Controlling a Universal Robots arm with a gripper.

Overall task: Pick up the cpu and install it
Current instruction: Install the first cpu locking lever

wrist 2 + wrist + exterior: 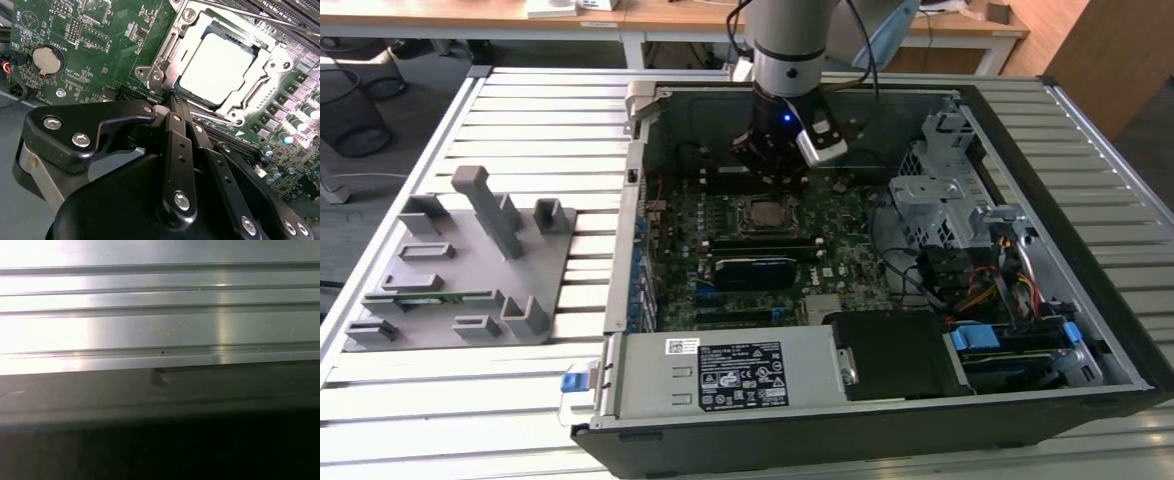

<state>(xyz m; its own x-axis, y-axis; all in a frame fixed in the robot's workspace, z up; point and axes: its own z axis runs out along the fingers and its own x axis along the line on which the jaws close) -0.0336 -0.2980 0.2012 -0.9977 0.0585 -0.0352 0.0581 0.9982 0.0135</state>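
The cpu, a flat square chip with a shiny silver top, lies in the metal-framed socket on the green motherboard. In the exterior view the same cpu sits mid-board inside the open computer case. My gripper hangs just beside the socket, at the frame's corner near the hinge screws. Its two black fingers meet at the tips with nothing between them. Seen from the exterior view, the gripper stands straight above the board, just behind the socket.
The case walls enclose the board, with a power supply in front and a drive cage with cables on the exterior view's right. A grey fixture block stands on the slatted table. A coin battery sits on the board.
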